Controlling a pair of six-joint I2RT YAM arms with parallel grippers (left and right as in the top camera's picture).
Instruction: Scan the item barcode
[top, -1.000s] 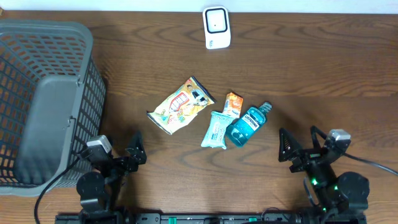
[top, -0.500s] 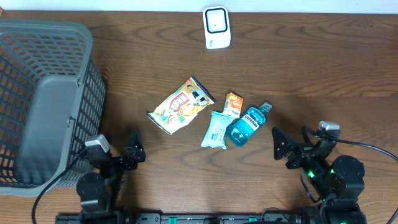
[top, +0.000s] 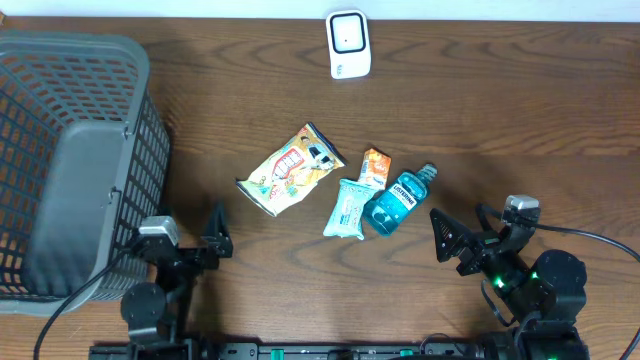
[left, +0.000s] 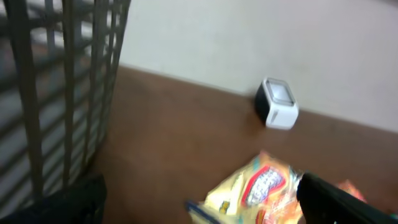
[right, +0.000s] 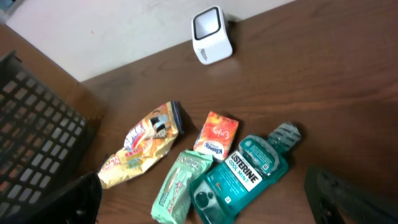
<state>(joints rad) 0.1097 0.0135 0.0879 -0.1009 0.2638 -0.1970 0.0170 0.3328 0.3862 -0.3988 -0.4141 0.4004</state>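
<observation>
Listerine bottle (right: 239, 180) lies flat on the table (top: 520, 110), just ahead of your right gripper (top: 457, 228). In the right wrist view it sits between the two fingers' lines and is not touched. Right jaws are spread wide and hold nothing. A green soft pack (right: 177, 186) touches the bottle's left side. A small orange pack (right: 216, 135) lies just beyond both. The yellow snack bag (top: 293, 170) sits ahead of your left gripper (top: 205, 245), toward its right finger. Left jaws are also spread and empty. The white scanner (top: 348, 45) stands well ahead of both grippers, near the table's far edge. The grey basket (top: 100, 130) stands close on the left gripper's left.
</observation>
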